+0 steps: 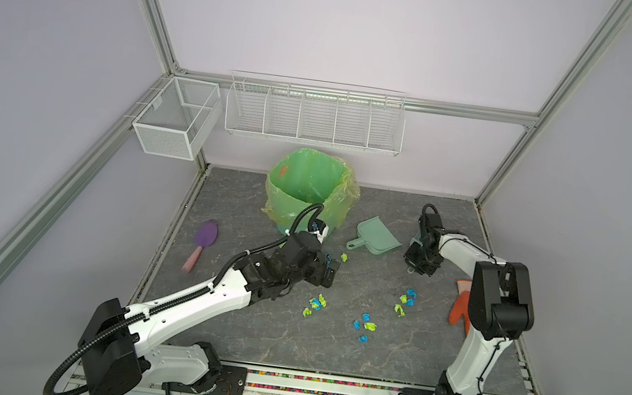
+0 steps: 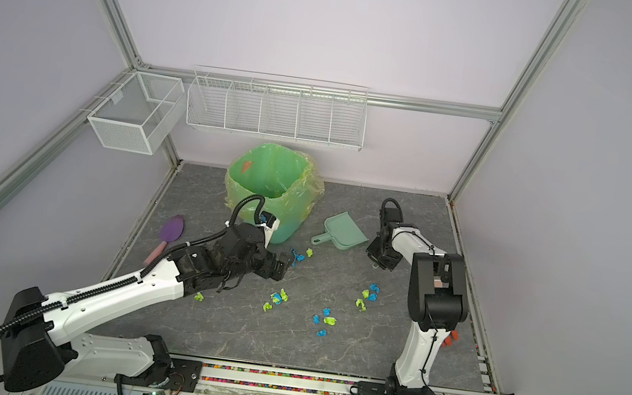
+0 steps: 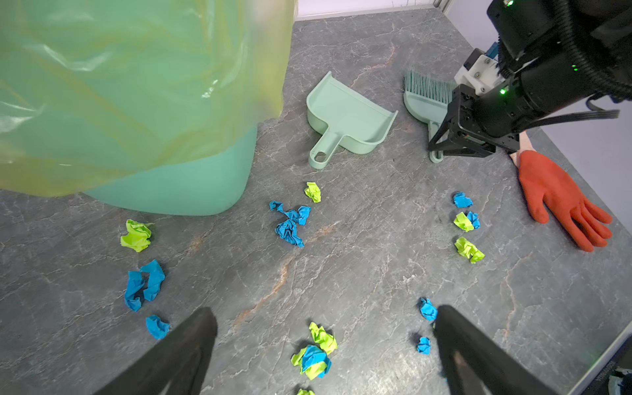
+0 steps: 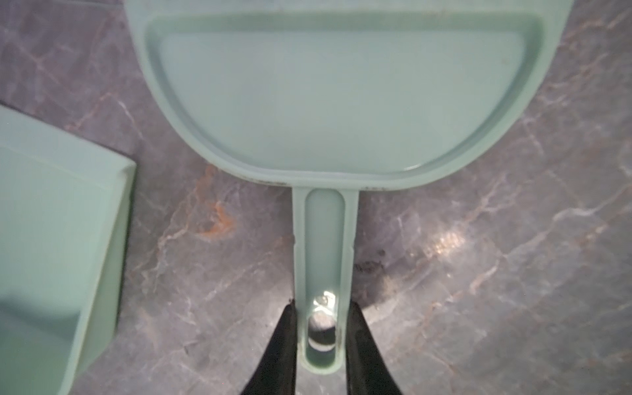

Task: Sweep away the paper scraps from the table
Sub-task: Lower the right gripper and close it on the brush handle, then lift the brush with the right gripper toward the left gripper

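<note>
Several blue and lime paper scraps point(image 1: 365, 326) point(image 2: 324, 320) point(image 3: 313, 359) lie scattered over the middle of the dark veined table point(image 1: 285, 341). My left gripper point(image 1: 331, 274) point(image 2: 282, 263) point(image 3: 325, 313) hangs open just above the scraps beside the bin, with nothing between its fingers. My right gripper point(image 1: 415, 269) point(image 2: 378, 264) point(image 4: 322, 306) is shut on the handle of a mint green brush point(image 3: 422, 99) point(image 4: 335, 102) that lies flat on the table. In both top views the right gripper hides the brush. A mint dustpan point(image 1: 378, 236) point(image 3: 349, 116) point(image 4: 51, 222) lies just left of the brush.
A green bin point(image 1: 307, 189) with a plastic liner stands at the back, close to my left wrist. An orange rubber glove point(image 1: 460, 307) point(image 3: 554, 191) lies by the right edge. A purple spatula point(image 1: 204, 237) lies at the left. White wire baskets point(image 1: 313, 114) hang on the back wall.
</note>
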Robot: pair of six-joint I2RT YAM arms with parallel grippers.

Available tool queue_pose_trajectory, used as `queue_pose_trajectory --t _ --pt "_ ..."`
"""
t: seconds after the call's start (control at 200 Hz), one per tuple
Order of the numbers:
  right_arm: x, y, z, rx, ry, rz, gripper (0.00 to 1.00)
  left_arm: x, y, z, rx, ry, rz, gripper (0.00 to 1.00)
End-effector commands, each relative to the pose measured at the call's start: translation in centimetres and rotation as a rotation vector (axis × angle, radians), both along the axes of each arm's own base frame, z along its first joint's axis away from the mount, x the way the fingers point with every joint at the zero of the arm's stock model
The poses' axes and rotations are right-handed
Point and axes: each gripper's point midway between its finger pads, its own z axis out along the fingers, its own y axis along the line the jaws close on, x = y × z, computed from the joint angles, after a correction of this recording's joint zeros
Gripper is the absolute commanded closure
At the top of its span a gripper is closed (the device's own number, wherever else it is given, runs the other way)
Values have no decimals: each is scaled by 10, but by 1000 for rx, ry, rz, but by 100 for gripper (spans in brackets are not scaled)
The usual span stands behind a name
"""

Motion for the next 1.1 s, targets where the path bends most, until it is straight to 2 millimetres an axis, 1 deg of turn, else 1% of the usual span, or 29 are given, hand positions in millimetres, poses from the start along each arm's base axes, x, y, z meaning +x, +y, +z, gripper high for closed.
queue_pose_trajectory --t 0.0,0.22,0.485,0.59,0.675,0.765,0.96,1.095 --pt "2 -4 23 -16 -74 47 94 4 -1 18 -28 -13 29 0" --pt "-7 -5 43 -21 -130 98 94 5 0 22 -56 -2 64 0" --pt "-14 1 68 11 -201 150 94 5 4 24 -103 16 111 0" --pt "-16 6 79 35 -234 188 94 4 6 29 -110 13 111 1" --pt "-18 9 86 44 -258 210 94 4 13 35 -86 1 128 0" --pt "-21 11 94 53 -288 233 94 3 15 41 -89 -10 123 1" --pt "-30 16 109 63 -337 288 94 2 5 51 -118 -21 81 0" --pt "-35 19 114 67 -356 314 94 7 -5 53 -120 -22 66 0"
